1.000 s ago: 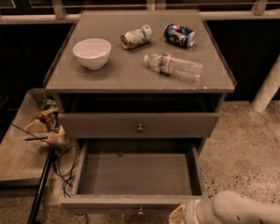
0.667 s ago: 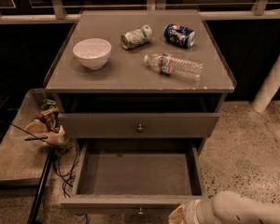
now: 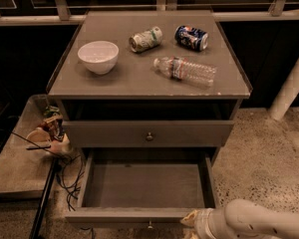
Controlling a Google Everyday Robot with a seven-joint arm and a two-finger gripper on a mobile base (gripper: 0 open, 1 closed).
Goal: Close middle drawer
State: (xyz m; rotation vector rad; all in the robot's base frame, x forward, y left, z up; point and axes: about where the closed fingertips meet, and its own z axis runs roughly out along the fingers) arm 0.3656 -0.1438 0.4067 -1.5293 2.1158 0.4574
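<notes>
The middle drawer [image 3: 145,185] is pulled far out of the grey-brown cabinet and its inside is empty. Its low front [image 3: 124,216] faces me at the bottom of the camera view, with the small round knob [image 3: 149,226] at its centre. My gripper [image 3: 193,223] is at the bottom edge, just right of the knob and close against the drawer front. The white arm [image 3: 261,223] behind it comes in from the lower right. The top drawer [image 3: 148,133] above stands out a little, with its own knob [image 3: 149,136]. The lowest drawer is hidden.
On the cabinet top [image 3: 114,81] lie a white bowl [image 3: 98,57], a crushed can [image 3: 145,39], a blue can [image 3: 191,37] and a plastic bottle [image 3: 185,71]. A low table [image 3: 17,168] with clutter and cables stands at the left. A white post [image 3: 290,86] rises at the right.
</notes>
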